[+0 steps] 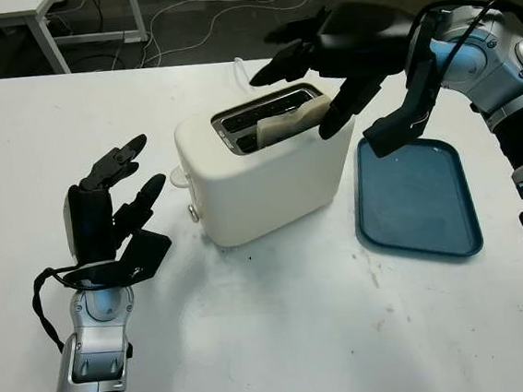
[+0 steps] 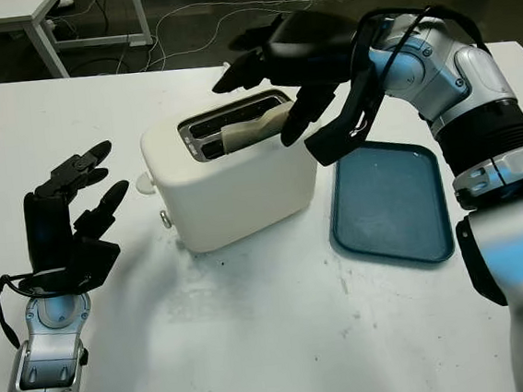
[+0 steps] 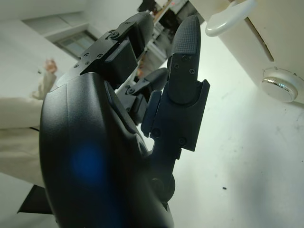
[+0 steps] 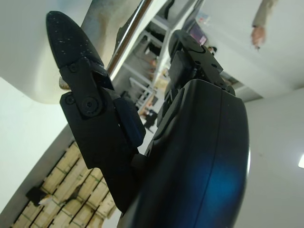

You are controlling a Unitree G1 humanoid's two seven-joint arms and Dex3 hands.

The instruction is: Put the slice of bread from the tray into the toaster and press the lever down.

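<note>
Bread (image 1: 293, 120) in toaster (image 1: 264, 173), right hand (image 1: 336, 54) above

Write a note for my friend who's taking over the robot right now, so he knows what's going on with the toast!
Right hand: open, above the toaster, holding nothing.
Left hand: open, beside the toaster's lever end, above the table.
Bread: lying tilted in the nearer slot, one end sticking up, not fully down.
Tray: beside the toaster on the robot's right, no bread on it.
Done: bread moved from tray into the toaster.
Left: probably nudge the bread fully in, then press the lever down; it looks not yet pressed.
</note>
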